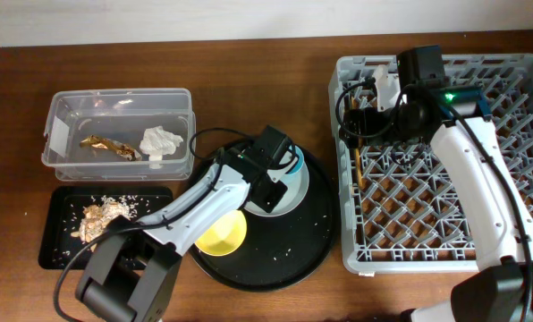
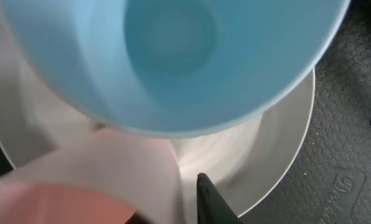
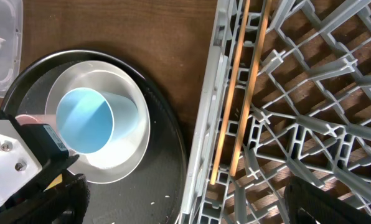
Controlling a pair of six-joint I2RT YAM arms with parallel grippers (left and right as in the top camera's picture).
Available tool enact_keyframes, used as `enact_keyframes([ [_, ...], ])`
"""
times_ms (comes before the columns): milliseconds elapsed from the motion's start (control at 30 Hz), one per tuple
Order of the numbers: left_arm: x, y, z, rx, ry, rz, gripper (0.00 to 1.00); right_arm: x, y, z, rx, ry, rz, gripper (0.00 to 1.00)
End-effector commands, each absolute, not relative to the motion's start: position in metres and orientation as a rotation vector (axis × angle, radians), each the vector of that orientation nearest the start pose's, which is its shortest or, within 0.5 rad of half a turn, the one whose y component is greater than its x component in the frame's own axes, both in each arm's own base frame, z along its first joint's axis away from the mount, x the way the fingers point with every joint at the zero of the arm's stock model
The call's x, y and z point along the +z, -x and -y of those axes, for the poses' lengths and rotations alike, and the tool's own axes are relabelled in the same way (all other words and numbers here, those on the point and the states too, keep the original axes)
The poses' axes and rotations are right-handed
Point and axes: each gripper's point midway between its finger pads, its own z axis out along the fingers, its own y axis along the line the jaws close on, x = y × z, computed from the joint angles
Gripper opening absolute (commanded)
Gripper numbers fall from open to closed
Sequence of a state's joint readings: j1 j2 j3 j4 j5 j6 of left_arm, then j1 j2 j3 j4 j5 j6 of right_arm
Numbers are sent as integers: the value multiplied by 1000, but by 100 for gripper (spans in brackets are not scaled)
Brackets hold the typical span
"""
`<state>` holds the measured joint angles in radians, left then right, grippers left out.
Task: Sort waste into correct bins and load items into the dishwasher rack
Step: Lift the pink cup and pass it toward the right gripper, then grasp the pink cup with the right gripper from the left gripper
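Note:
My left gripper (image 1: 271, 174) is low over the pale blue plate (image 1: 295, 195) on the round tray. In the left wrist view its jaws (image 2: 179, 199) pinch the wall of the pink cup (image 2: 79, 180). The blue cup (image 2: 173, 56) lies tilted on the plate (image 2: 279, 143) just beyond, and it also shows in the right wrist view (image 3: 86, 121). The yellow bowl (image 1: 224, 234) sits beside the plate. My right gripper (image 1: 360, 125) is open and empty (image 3: 185, 205) over the left side of the grey rack (image 1: 410, 258). The chopsticks (image 3: 241, 93) lie in the rack.
The clear tub (image 1: 61, 112) holds the gold wrapper (image 1: 110, 146) and white tissue (image 1: 161, 139). The flat black tray (image 1: 56, 250) holds brown scraps and rice grains (image 1: 101, 216). The large round black tray (image 1: 293, 250) carries a few loose grains.

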<state>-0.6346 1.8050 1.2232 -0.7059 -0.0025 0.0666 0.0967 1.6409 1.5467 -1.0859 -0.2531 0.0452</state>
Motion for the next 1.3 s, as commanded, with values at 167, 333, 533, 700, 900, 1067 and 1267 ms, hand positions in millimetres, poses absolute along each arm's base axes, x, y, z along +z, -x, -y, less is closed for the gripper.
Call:
enact_keyframes([
  [167,124,-319,229,-142,-915,-2525,1,200,-376,-78,390,141,-2716,98],
  [333,214,-310,191,-266,-724,-2398,1,200,-376,-78,390,141,-2717,98],
  [533,314,-282,173,-1413,-697,-1991,0,200,-376,-78,390,141,-2717,98],
  [700,329,-291,162,-1705,-687,-1791,1,200,-374,-82,420,146,-2719,98],
  [900,319,-303,162,-1723,-668,-1806,1,272,-296,-181,1469,670,-2351,98],
  [1067,323,-289,177,-1829,-686,-1810,1,319,-275,-196,1733,794,-1991,98],
  [1267,323,-263,214,-1943,-785,-1840,0,317,-253,-224,1751,969,-1942,98],
])
